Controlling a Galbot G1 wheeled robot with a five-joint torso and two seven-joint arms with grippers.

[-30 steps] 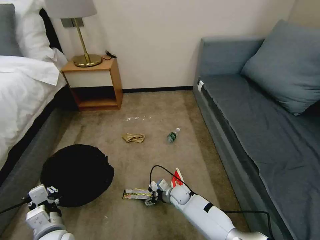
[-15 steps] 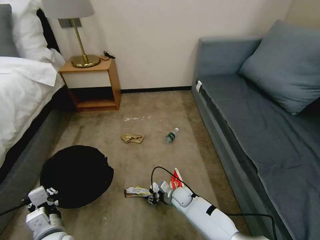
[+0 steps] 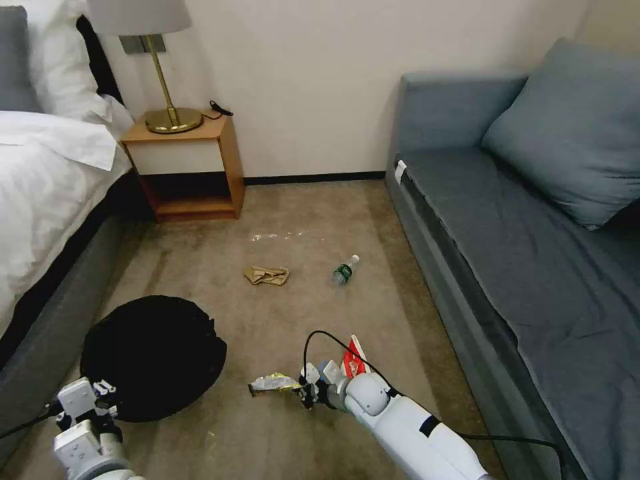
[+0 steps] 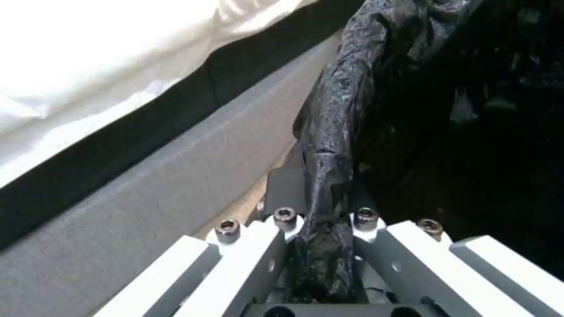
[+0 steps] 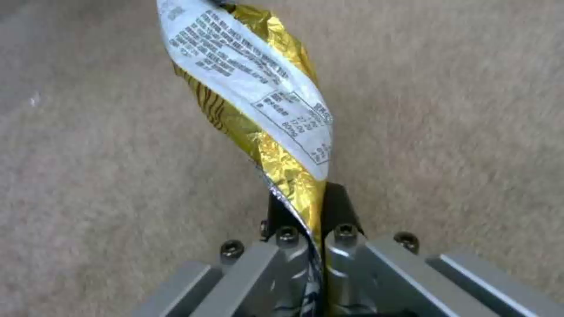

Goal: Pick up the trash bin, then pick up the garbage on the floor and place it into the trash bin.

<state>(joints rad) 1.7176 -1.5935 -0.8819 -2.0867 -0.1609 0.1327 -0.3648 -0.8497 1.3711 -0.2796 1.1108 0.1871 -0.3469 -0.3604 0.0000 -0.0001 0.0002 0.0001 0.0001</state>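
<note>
Pinching the gold-and-dark wrapper [image 3: 272, 383] by one end in the right gripper [image 3: 305, 395], both pads shut tight on the foil. Compared with a second ago, no longer lying long and flat on the carpet [image 3: 280, 320]: now bunched, twisted and sticking out toward 9 o'clock from the fingertips, apparently raised off the pile. Seen from the right wrist as a curled strip with its printed white side turned outward, hanging free with floor behind it. Judged from that: grasp made, lift begun, first piece of garbage secured.

Gripping the black bag liner at the rim of the trash bin [image 3: 153, 357] with the left gripper [image 3: 103, 400], clenched on a pleat of plastic at the bin's 7 o'clock edge, close beside the bed base. Much as before, allowing for a small shift of the head camera. Hard to say whether resting on the carpet or held just above it.

Leaving a carry toward 9 o'clock, across bare carpet, to bring wrapper over the bin's mouth. Left on the floor: red-and-white packet [image 3: 352, 360] just past the right wrist at 1 o'clock, crumpled tan paper [image 3: 267, 275] and small bottle [image 3: 345, 270] farther off toward 12 o'clock.
</note>
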